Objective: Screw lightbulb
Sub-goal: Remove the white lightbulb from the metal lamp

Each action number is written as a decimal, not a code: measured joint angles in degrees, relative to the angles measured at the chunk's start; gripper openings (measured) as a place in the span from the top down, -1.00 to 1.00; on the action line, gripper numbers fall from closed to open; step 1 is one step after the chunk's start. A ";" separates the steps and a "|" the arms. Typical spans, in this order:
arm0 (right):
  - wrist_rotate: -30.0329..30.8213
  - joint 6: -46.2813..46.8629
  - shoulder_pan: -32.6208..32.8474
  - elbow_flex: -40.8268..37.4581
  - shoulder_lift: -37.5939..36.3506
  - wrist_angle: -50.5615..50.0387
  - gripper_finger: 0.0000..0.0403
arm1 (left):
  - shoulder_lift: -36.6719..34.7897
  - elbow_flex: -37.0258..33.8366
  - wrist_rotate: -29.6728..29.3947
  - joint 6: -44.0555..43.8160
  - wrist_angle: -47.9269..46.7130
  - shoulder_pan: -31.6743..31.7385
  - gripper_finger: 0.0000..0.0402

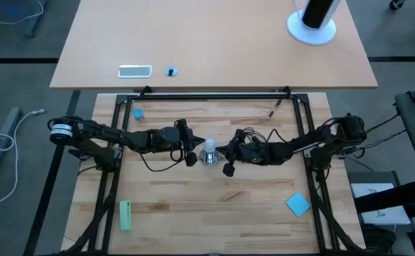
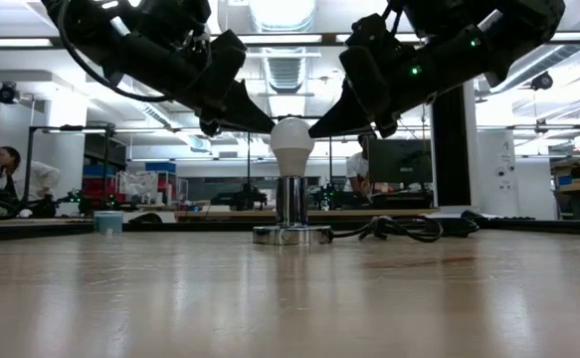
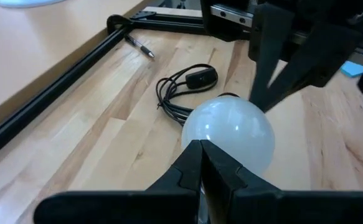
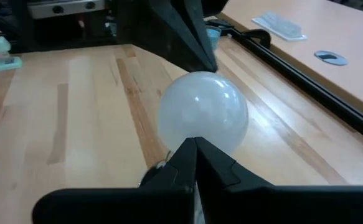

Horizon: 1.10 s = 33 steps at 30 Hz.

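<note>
Lightbulb upright in socket; left end effector and right end effector clenched (tips touching it).

I work in what looks like a lab: behind my wooden table, ceiling strip lights at the frame's top, a monitor right of centre, people seated at far left.

You had no legible text, label, brand, number or sign in any of the four views. The white sheet lying at the table's right edge in the high view carried dark marks, but they were too small to read. The flat packet on the far tabletop showed no readable print either. The room behind the table in the low view offered nothing you could read
</note>
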 joint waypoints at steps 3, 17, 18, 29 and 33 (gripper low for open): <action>0.39 -0.02 -0.04 -0.04 -0.02 -0.09 1.00 | -0.34 -0.01 0.44 -0.02 -0.32 -0.35 1.00; 2.50 -0.04 -0.63 0.02 -0.26 0.37 1.00 | -0.46 -0.04 5.09 -0.17 -1.37 -1.08 1.00; 2.44 -0.02 -0.63 0.02 -0.34 0.27 1.00 | -0.46 -0.04 4.84 -0.15 -1.51 -1.13 1.00; 0.99 0.04 -0.47 0.11 -3.73 -1.87 1.00 | -0.63 -0.23 1.84 -0.04 -2.37 -0.93 1.00; 1.02 0.04 -0.31 0.11 -4.21 -2.26 1.00 | -0.72 -0.01 1.80 0.00 -2.08 -0.91 1.00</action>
